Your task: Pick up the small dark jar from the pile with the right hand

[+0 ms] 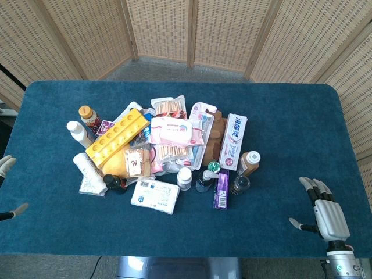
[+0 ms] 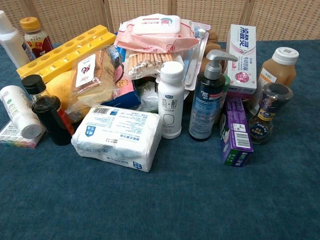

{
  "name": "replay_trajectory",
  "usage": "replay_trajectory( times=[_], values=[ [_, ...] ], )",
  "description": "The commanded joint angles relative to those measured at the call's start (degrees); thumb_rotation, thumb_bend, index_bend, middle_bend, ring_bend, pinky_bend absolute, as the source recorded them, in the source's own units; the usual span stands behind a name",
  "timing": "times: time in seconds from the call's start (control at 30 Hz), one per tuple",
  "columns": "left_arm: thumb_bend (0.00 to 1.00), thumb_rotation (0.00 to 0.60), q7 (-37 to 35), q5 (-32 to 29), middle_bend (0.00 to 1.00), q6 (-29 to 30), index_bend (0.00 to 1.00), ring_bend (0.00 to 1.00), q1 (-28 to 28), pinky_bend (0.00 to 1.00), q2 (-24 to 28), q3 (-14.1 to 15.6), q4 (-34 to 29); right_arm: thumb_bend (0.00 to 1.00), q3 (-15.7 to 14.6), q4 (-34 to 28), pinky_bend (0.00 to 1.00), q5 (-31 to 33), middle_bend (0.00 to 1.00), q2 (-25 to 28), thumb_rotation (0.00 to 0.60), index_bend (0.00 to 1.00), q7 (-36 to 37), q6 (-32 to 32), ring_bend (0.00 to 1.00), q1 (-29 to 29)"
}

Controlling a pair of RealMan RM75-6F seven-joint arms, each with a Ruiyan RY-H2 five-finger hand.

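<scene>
At the lower right of the head view, my right hand (image 1: 325, 210) lies spread and empty, well apart from the small dark glass jar (image 1: 240, 185), which I could tip against the purple carton (image 1: 221, 190) just beside it.

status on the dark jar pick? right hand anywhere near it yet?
Done: nothing yet. The small dark jar stands upright at the pile's right edge, beside the purple box and in front of the amber bottle.
In hand: nothing. The right hand is apart from the pile, at the table's near right, fingers spread and holding nothing. The left hand shows only at the frame edge.
Left: reach, grasp, lift.
</scene>
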Motion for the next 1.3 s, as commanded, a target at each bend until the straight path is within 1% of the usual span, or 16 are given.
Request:
replay_trajectory(
  times=[0.03, 0.2, 0.3, 0.5, 0.83, 1.07, 1.3],
  values=[
    [0.08, 0.6, 0.17, 0.28, 0.0, -0.2, 0.0, 0.0, -0.14, 0.0, -0.11, 0.08, -0.2, 0.0, -0.15, -0.73, 0.0, -0.14, 0.0, 0.62, 0.6, 0.0, 1.33, 0.19, 0.0, -0.3],
    [0.08, 0.6, 0.39, 1.15, 0.0, 0.27, 0.0, 0.0, -0.08, 0.0, -0.03, 0.18, -0.87, 0.0, -0.55, -0.99, 0.0, -0.18, 0.0, 1.09, 0.6, 0.0, 3.38, -0.17, 0.0, -0.58],
    [0.08, 0.6, 0.23, 1.49, 0.0, 0.46, 0.0, 0.0, -0.06, 0.0, 0.04, 0.21, -1.2, 0.0, -0.49, -1.26, 0.0, -0.01, 0.0, 0.63, 0.6, 0.0, 6.03, -0.9, 0.0, -0.4],
    [0.08, 0.6, -0.49, 1.2, 0.0, 0.38, 0.0, 0.0, 0.05, 0.0, 0.36, 0.25, -1.36, 0.0, 0.44, -1.15, 0.0, 0.17, 0.0, -2.26, 0.598, 0.0, 9.91, -2.02, 0.0, 0.61],
    [0.08, 0.6, -1.64, 1.13, 0.0, 1.54, 0.0, 0.0, 0.8, 0.0, 1.09, 0.26, -1.04, 0.0, 2.06, -1.0, 0.0, 3.25, 0.0, -8.89, 0.6, 0.0, 9.0, -6.6, 0.0, 3.7],
    [0.08, 0.6, -2.13, 0.63, 0.0, 1.91, 0.0, 0.0, 1.15, 0.0, 1.39, 0.12, -0.65, 0.0, 3.74, 0.61, 0.0, 6.22, 0.0, -13.89, 0.6, 0.0, 8.08, -9.69, 0.0, 6.14],
    [0.08, 0.6, -2.58, -0.07, 0.0, 2.1, 0.0, 0.0, 1.4, 0.0, 1.62, -0.14, -0.25, 0.0, 4.81, 1.49, 0.0, 7.78, 0.0, -16.29, 0.6, 0.0, 7.71, -10.69, 0.0, 7.4]
  ],
)
